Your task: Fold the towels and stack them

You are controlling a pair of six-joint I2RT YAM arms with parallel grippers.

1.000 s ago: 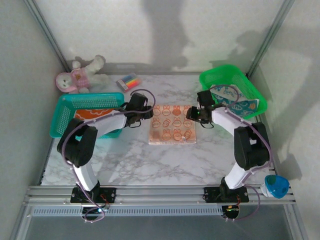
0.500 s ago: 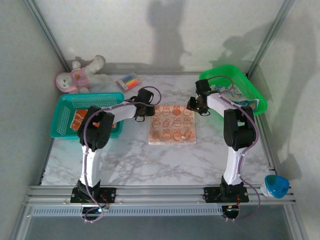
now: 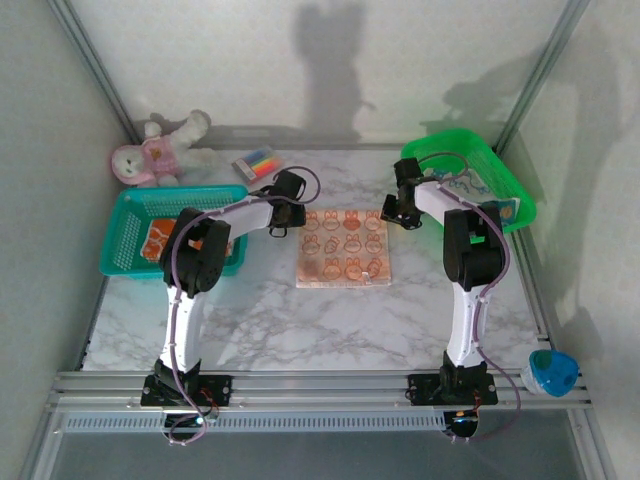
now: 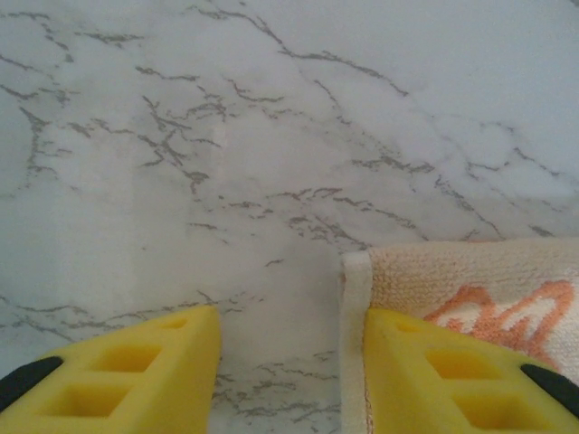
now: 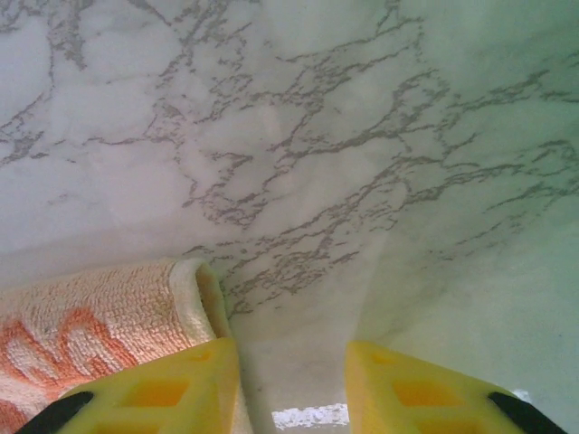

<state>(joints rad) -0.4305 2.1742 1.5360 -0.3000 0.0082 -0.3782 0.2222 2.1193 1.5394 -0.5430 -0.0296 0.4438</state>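
Observation:
A pale peach towel (image 3: 344,248) with orange bunnies lies flat mid-table. My left gripper (image 3: 288,210) is at its far left corner. In the left wrist view it (image 4: 289,371) is open, one yellow finger (image 4: 452,371) on the towel's hem (image 4: 470,280) and the other on bare marble. My right gripper (image 3: 393,212) is at the far right corner. There it (image 5: 289,389) is open, with only one finger at the slightly curled towel corner (image 5: 99,307). An orange towel (image 3: 160,238) lies in the teal basket. A white-and-blue towel (image 3: 470,195) lies in the green basket.
The teal basket (image 3: 130,215) stands at the left and the green basket (image 3: 505,180) at the back right. A pink-and-white plush toy (image 3: 155,150) and a pack of coloured markers (image 3: 258,162) lie at the back left. A blue object (image 3: 550,372) sits off the front right corner.
Both arms have stretched toward the back of the table, which brought each gripper to a far corner of the peach towel. The towel has not moved.

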